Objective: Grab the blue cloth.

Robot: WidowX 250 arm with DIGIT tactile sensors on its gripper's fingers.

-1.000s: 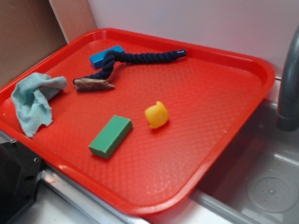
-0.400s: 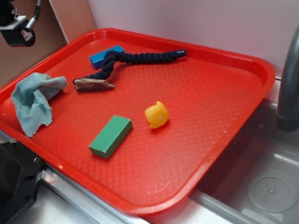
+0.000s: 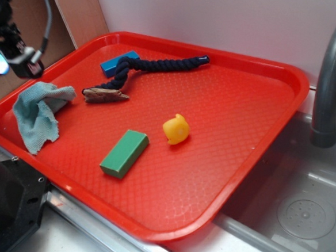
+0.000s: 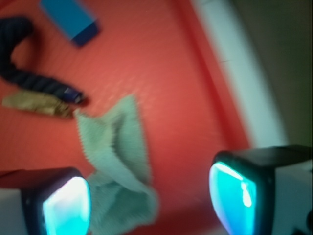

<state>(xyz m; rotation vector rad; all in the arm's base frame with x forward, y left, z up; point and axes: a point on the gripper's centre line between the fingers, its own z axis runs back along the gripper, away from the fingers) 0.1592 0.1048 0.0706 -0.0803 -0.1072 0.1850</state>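
We see a black gripper [image 3: 5, 59] with a dark curved cable [image 3: 48, 25]; its two fingers [image 4: 66, 205] carry glowing turquoise pads.

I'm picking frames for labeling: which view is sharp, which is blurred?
Exterior view: sharp and evenly lit; blue cloth and red tray crisp. Wrist view: smeared by motion blur; cloth fuzzy, and the tool's fingers glow cyan.

Open air under the gripper [image 4: 149, 198], fingers spread wide, nothing between them and the blue cloth [image 4: 117, 161] below; tray rim [image 4: 208, 73] close on one side, capped rope end [image 4: 41, 104] just past the cloth's far corner
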